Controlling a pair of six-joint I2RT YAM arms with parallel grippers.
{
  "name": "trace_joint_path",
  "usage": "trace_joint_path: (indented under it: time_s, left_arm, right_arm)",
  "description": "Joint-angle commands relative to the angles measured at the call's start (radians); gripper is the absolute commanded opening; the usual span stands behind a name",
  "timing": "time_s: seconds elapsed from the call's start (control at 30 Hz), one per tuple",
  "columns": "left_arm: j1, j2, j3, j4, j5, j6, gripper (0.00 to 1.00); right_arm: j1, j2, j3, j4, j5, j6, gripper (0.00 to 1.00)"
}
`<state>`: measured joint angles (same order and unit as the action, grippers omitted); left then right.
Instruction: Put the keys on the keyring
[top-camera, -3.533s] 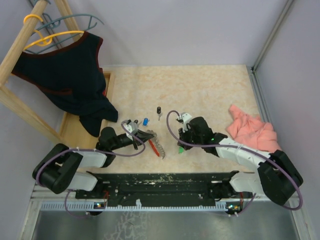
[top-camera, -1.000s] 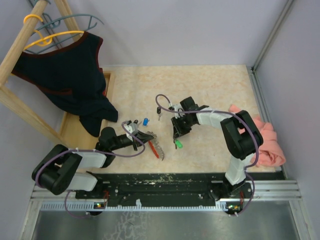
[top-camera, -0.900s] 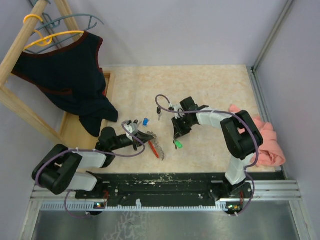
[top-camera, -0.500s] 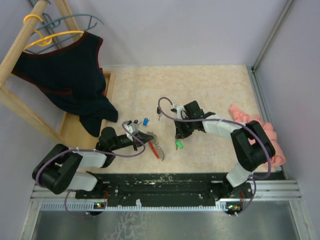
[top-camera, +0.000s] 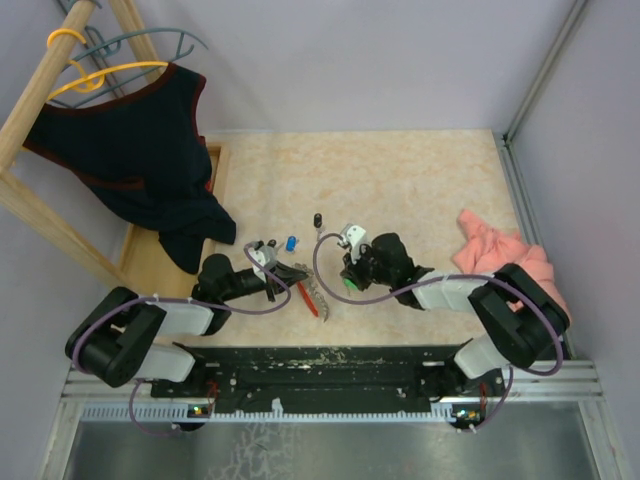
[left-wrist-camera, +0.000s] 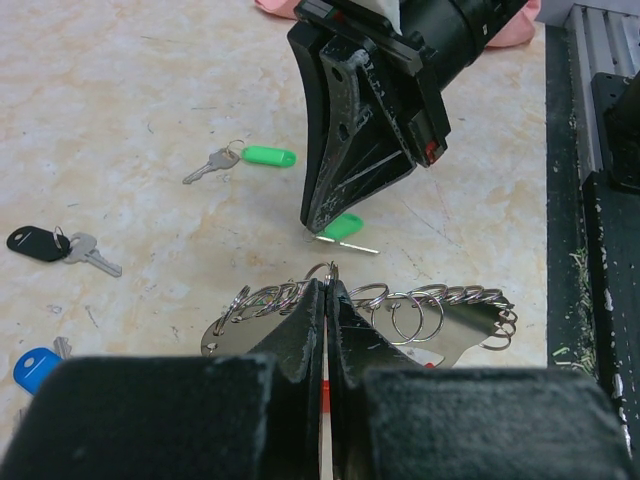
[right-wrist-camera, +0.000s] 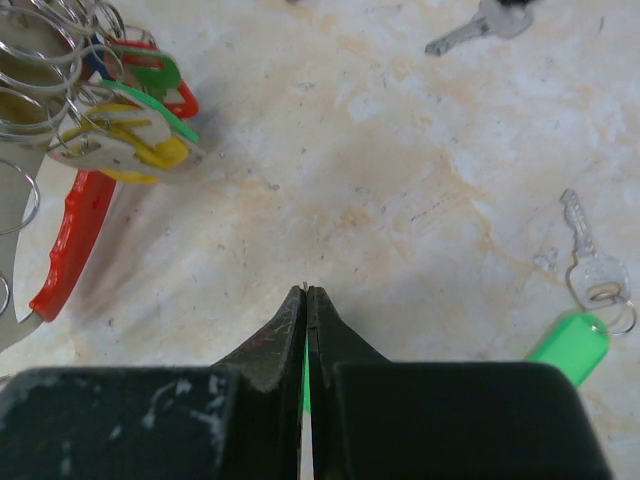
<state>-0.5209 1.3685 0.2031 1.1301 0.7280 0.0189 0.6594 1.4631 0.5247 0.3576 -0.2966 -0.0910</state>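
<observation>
left wrist view showed the left gripper (left-wrist-camera: 327, 287) pinching the keyring (left-wrist-camera: 462, 330); the right gripper (left-wrist-camera: 320, 222), closed tight, held a green key (left-wrist-camera: 346, 226) over the desk (left-wrist-camera: 140, 100).

- Left arm (top-camera: 185, 318): white links between bulky black joint housings, rounded at the shoulder.
- Right arm (top-camera: 450, 292): the same build, a white link and rounded black housings.
- Cables (top-camera: 316, 262): thin and greyish-purple, looping loose along each arm out to the wrist.
- Left gripper (left-wrist-camera: 326, 290): two matte black fingers tapering to thin tips, with blocky black bodies behind them.
- Right gripper (right-wrist-camera: 307, 295): the same black tapered fingers, with pale scuffs speckling the blocks. From the left wrist view its wedge-shaped body shows a small red mark.
- Base plate (top-camera: 320, 365): black and flecked with pale scuffs, with a light toothed strip along its near edge.
</observation>
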Motion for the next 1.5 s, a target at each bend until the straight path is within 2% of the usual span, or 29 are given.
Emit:
trace_joint_path:
  time_s: [0.0,0.2,0.37,0.9,1.17,1.3,1.47]
  left_arm:
    - [0.005,0.001,0.004,0.068,-0.001,-0.012,0.02]
    - [0.006,0.003,-0.007,0.087,-0.018,-0.018,0.02]
    - [0.007,0.004,-0.013,0.103,-0.024,-0.023,0.02]
    - [0.009,0.004,-0.017,0.114,-0.021,-0.026,0.02]
    - [0.011,0.004,-0.016,0.114,-0.019,-0.024,0.02]
    - [0.012,0.004,-0.015,0.112,-0.016,-0.024,0.02]
    - [0.013,0.003,-0.014,0.111,-0.004,-0.023,0.02]
  right_arm:
    - [0.029,-0.01,-0.041,0.329,0.066,-0.04,0.0]
    - [0.065,0.068,-0.115,0.534,0.135,-0.077,0.0]
    - [0.078,0.131,-0.12,0.591,0.158,-0.088,0.0]
    - [0.085,0.171,-0.026,0.401,0.112,-0.108,0.01]
    - [0.085,0.133,0.029,0.221,0.106,-0.058,0.1]
    - [0.085,0.096,0.083,0.075,0.129,-0.024,0.13]
    - [0.082,0.03,0.149,-0.069,0.102,-0.002,0.23]
